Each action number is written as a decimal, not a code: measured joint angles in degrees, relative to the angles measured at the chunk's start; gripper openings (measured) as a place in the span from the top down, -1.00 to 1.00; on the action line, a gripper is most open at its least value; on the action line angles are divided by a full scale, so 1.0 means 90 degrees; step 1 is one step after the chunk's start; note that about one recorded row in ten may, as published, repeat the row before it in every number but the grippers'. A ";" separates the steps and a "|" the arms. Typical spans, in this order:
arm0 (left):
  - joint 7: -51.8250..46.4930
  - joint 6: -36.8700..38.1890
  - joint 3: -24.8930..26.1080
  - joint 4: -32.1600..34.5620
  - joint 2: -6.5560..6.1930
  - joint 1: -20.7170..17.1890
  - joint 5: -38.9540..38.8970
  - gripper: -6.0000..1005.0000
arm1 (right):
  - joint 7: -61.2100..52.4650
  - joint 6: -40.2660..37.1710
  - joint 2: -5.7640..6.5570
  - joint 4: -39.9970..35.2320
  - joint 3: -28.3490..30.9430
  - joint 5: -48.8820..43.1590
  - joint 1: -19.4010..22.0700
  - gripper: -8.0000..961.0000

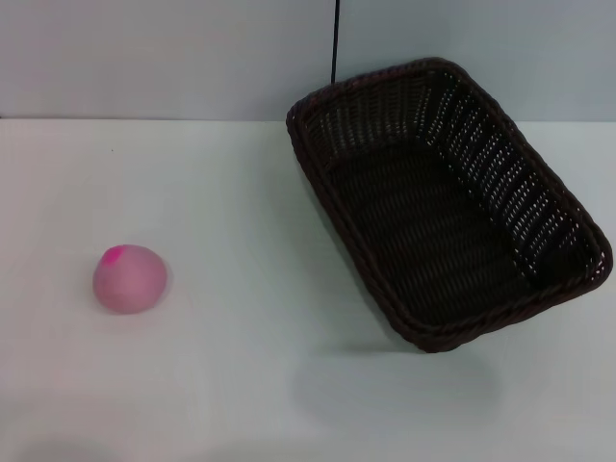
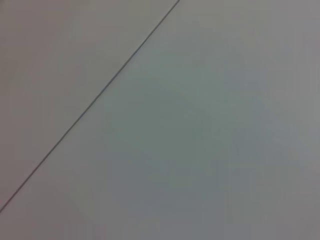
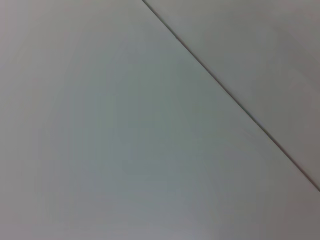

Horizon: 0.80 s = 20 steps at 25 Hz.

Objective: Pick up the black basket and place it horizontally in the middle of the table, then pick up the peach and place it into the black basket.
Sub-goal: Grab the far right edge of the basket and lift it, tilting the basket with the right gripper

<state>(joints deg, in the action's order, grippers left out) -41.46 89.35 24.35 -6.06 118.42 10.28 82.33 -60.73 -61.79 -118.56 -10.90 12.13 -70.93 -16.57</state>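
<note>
We have not started: the black basket (image 1: pixel 448 202) lies askew at right; first we must grasp it. No pincer is visible.

Soft, even overhead light, mild blur throughout.

The bench (image 1: pixel 241 385) is bright and free of glare; the peach (image 1: pixel 130 278) casts a faint shadow at its base, and the basket (image 1: pixel 445 202) throws a pale, diffuse one toward the near edge. Its weave reads soft. Both wrist views show flat grey surface crossed by one thin dark line.
</note>
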 joint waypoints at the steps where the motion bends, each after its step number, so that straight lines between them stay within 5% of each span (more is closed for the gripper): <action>1: -0.0008 0.0013 -0.0004 0.0000 0.0002 0.0000 0.0001 0.36 | 0.0000 0.0000 0.0000 0.0000 0.0000 0.0000 -0.0008 -0.02; 2: -0.0009 0.0015 -0.0007 0.0000 0.0003 0.0000 0.0004 0.55 | 0.0000 0.0000 0.0000 0.0000 0.0000 0.0000 -0.0012 -0.02; 11: -0.0186 0.0305 -0.0010 0.0000 0.0007 -0.0009 0.0014 0.98 | -0.0007 0.0000 -0.0010 0.0000 0.0000 0.0000 -0.0006 -0.03; 20: -0.0198 0.0279 -0.0010 0.0000 0.0007 0.0057 0.0012 0.96 | -0.0334 -0.0334 -0.0011 0.0037 -0.0054 -0.0022 0.0059 -0.04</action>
<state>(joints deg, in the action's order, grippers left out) -43.24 91.87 24.26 -6.06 118.48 10.79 82.44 -63.73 -64.80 -118.66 -10.56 11.65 -71.12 -16.03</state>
